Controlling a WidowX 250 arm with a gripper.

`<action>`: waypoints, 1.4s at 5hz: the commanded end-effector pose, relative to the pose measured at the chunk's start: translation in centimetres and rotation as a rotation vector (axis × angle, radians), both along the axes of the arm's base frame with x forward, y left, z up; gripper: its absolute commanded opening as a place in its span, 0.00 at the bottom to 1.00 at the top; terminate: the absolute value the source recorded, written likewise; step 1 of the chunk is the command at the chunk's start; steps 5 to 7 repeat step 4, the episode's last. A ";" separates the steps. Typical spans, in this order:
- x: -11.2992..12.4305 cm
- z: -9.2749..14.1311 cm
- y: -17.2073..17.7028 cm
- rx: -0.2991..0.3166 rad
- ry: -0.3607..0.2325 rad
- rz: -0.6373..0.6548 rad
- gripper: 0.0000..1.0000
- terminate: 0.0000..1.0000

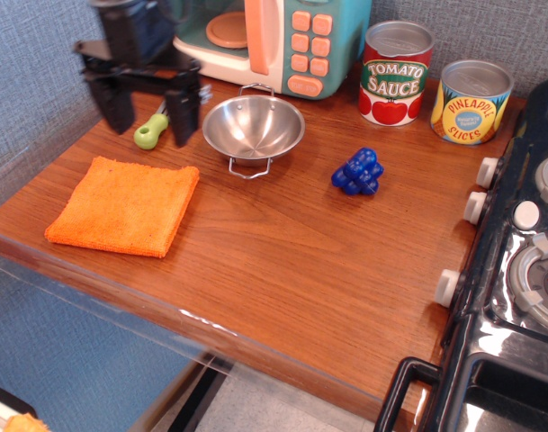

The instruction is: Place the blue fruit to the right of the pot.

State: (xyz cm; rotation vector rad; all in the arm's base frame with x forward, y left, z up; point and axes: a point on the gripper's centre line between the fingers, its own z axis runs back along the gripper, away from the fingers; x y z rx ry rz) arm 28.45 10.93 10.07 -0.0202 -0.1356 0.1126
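The blue fruit (358, 173), a small glossy deep-blue cluster of balls, lies on the wooden counter to the right of the pot, apart from it. The pot (254, 126) is a shiny steel bowl with two wire loop handles, standing upright and empty. My gripper (148, 110) is open and empty, raised over the counter's back left, left of the pot, with its two black fingers (184, 114) straddling the green spatula handle area.
A green-handled spatula (153, 129) lies behind my gripper. An orange cloth (125, 205) lies front left. A toy microwave (274, 36) stands at the back. Tomato sauce can (396, 72) and pineapple can (471, 101) stand back right. A stove (516, 270) borders the right edge.
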 end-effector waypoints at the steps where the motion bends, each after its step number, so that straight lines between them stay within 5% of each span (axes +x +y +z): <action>1: -0.6 1.0 1.2 0.034 -0.035 -0.027 1.00 0.00; 2: -0.7 0.6 1.3 0.117 -0.040 -0.048 1.00 0.00; 3: -0.7 0.6 1.3 0.117 -0.040 -0.048 1.00 0.00; 4: -0.7 0.6 1.3 0.117 -0.040 -0.048 1.00 1.00; 7: -0.7 0.6 1.3 0.117 -0.040 -0.048 1.00 1.00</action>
